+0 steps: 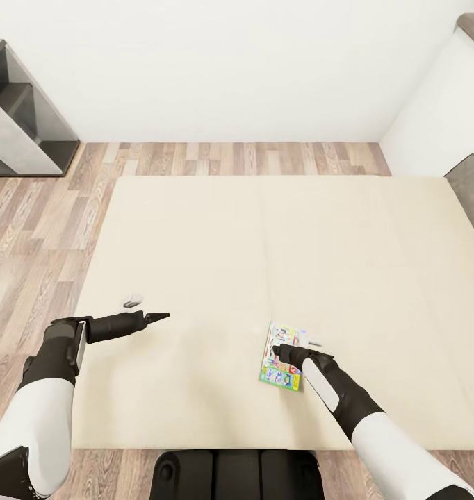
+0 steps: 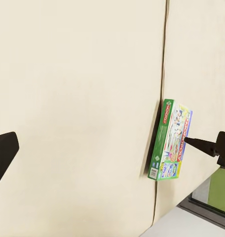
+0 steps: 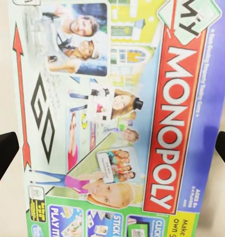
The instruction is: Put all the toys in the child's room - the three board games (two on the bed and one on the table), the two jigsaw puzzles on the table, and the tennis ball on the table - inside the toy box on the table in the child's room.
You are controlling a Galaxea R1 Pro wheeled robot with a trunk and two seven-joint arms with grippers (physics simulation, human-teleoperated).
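Beige mattress of the bed (image 1: 216,243) carries one board game, the Monopoly box (image 1: 281,357), lying flat near the bed's front edge. The right tool (image 1: 280,353) hangs directly above the box with its fingers spread on either side of it, not closed on it. The left tool (image 1: 157,317) is held over bare mattress, well apart from the box, empty; whether it is open cannot be told. Wood-plank floor (image 1: 35,236) borders the bed.
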